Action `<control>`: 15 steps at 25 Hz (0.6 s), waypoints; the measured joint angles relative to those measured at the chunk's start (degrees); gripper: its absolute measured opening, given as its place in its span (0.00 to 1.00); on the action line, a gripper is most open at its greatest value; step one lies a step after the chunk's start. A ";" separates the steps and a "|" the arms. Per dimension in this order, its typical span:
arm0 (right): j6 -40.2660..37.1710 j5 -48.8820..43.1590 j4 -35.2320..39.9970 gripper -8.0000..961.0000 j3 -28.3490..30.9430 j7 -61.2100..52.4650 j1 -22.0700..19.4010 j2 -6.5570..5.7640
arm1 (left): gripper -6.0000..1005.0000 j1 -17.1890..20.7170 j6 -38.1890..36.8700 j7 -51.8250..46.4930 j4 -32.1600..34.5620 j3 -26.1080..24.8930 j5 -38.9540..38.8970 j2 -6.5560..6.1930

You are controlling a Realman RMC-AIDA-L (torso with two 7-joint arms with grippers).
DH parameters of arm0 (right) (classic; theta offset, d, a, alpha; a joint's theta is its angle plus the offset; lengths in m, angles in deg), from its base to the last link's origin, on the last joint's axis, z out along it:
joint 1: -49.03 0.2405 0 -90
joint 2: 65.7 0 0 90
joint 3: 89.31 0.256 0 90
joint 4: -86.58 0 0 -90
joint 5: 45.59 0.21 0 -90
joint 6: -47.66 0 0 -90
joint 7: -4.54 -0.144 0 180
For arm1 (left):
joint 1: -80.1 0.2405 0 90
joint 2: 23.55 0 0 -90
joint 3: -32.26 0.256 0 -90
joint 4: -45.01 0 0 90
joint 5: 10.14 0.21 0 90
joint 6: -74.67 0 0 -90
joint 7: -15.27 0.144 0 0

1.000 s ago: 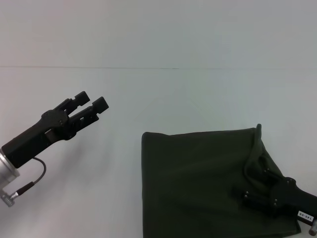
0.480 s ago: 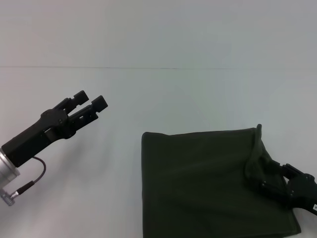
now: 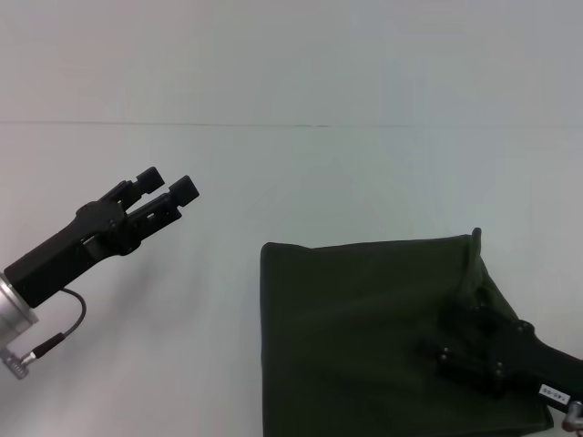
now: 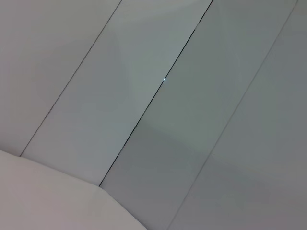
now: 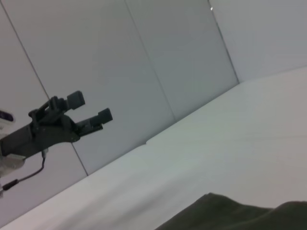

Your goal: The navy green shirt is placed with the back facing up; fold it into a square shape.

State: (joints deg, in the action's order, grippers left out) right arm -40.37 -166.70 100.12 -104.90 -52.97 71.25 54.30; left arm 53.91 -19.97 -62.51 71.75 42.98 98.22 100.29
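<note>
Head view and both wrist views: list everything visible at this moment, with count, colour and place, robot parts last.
Soft dark olive-green folded shirt: one, lying on the table toward the robot's right, near edge.
Plain white table: one, carrying the shirt.
Pale panelled wall: one, behind the table.
Left gripper: one, black, raised above bare table on the robot's left, fingers apart.
Right gripper: one, black, over the shirt's right part.

A plain white table [image 3: 301,182] under grey wall panels [image 4: 192,120] with thin dark seams.
</note>
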 joint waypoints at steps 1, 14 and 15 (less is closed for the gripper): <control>0.94 -0.01 -0.42 0.95 -0.37 -0.06 0.40 0.01 | 0.94 0.00 0.00 0.00 -0.01 0.00 0.00 0.00; 7.61 0.38 -2.44 0.95 0.77 -0.39 0.53 -0.11 | 0.94 0.02 0.51 0.00 -0.11 0.00 0.01 -0.07; 7.74 0.39 -2.40 0.95 1.06 -0.39 0.40 -0.12 | 0.94 0.02 0.52 0.00 -0.11 0.00 0.01 -0.08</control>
State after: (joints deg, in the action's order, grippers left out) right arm -32.63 -166.30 97.72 -103.84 -53.36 71.65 54.18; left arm 53.93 -19.45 -62.51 71.64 42.98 98.23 100.21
